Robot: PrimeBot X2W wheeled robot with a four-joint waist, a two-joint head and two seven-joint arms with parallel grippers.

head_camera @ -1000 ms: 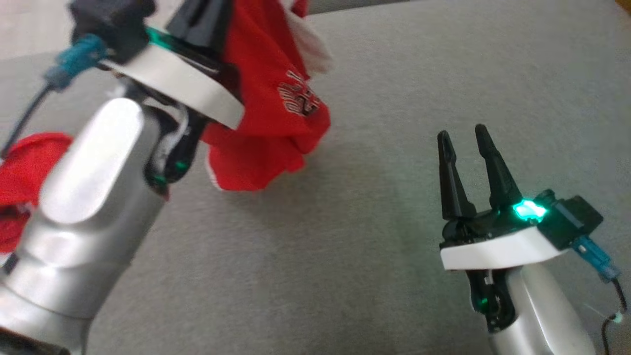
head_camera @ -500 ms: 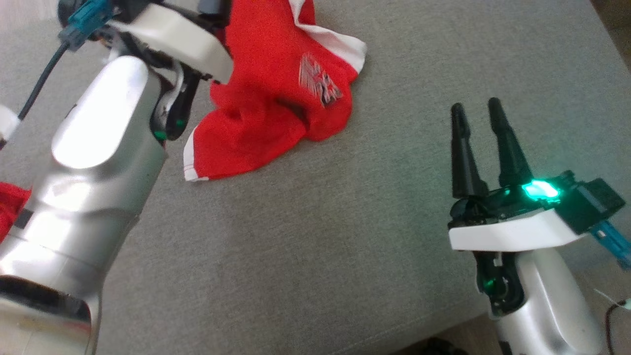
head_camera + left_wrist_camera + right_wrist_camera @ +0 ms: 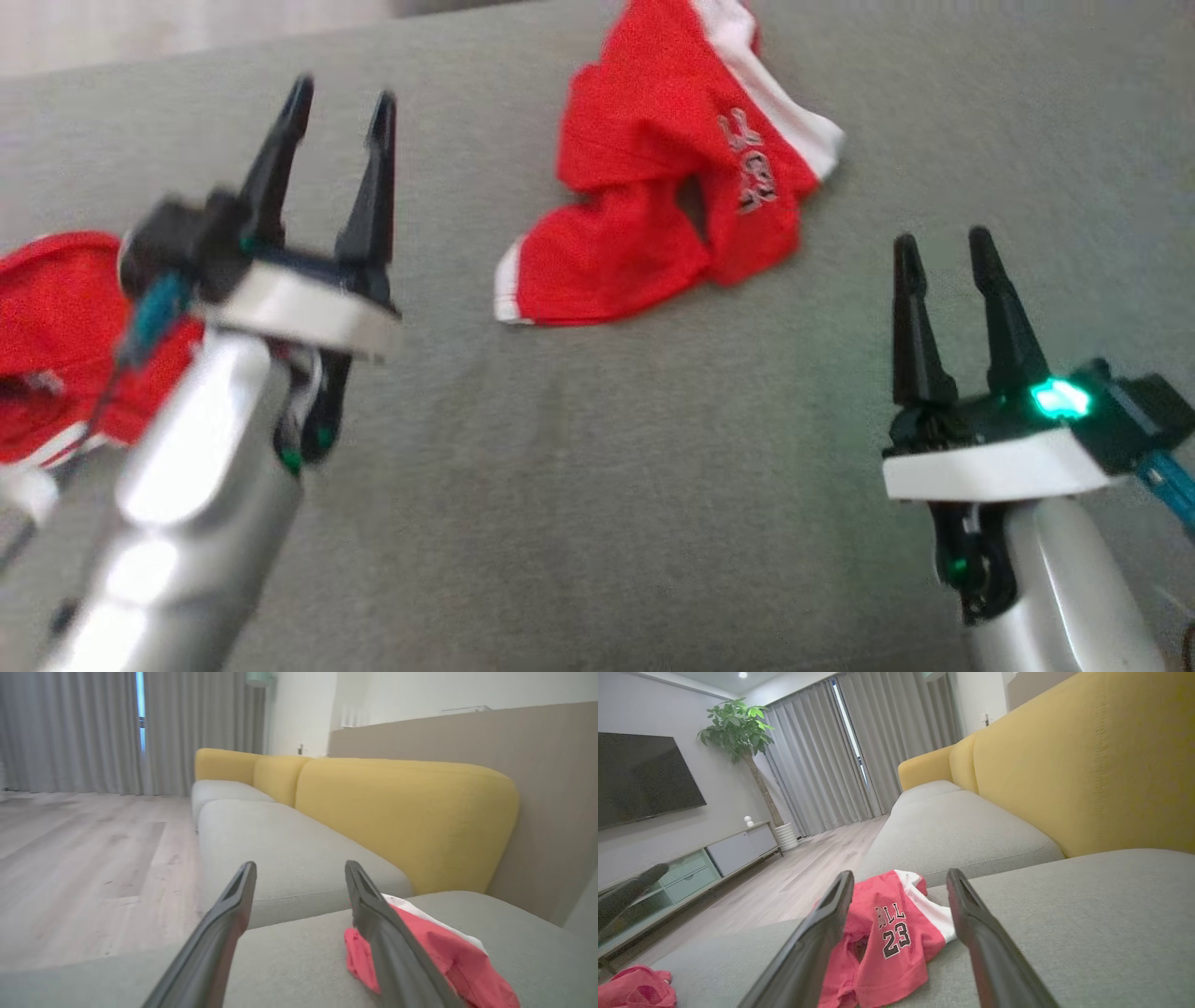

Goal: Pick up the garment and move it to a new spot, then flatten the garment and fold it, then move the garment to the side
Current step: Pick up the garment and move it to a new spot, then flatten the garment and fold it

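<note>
Red garment (image 3: 672, 196) lies crumpled on grey sofa seat (image 3: 607, 485), nothing gripping it. Left gripper (image 3: 342, 93) and right gripper (image 3: 942, 241) both spread wide, empty. Move step looks done; flattening next, probs grab opposite edges, tug apart.

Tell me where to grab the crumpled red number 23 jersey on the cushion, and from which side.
Probably the white-hemmed corner of the jersey that juts out at its near left. It lies as a free edge on the cushion, away from the bunched middle, so the open left gripper could come in low from that side.
</note>
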